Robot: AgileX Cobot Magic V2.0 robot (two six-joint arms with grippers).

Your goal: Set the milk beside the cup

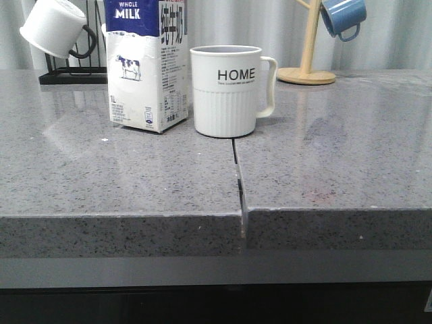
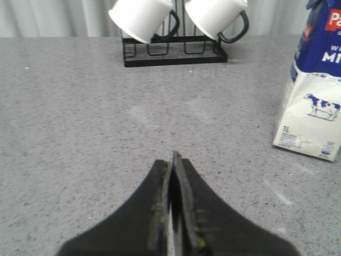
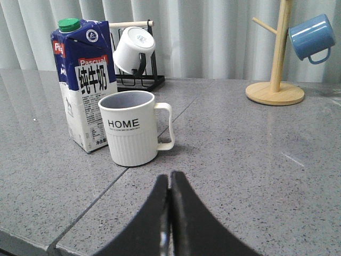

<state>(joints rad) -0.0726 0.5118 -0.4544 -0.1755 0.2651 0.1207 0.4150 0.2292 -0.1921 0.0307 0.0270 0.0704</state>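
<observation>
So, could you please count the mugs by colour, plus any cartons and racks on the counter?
White mugs with black handles: 2
Off-white HOME mug: 1
Blue mug: 1
Milk carton: 1
Black wire rack: 1
Wooden mug tree: 1
Total: 7

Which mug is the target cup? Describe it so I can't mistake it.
On the grey stone counter, find the upright milk carton. The cup stands right beside it: large, off-white, ribbed below, lettered "HOME", unlike the black-handled white mugs and blue mug hanging on racks.

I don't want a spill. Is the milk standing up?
Yes, upright: the milk stands flat on its base beside the cup.
</observation>
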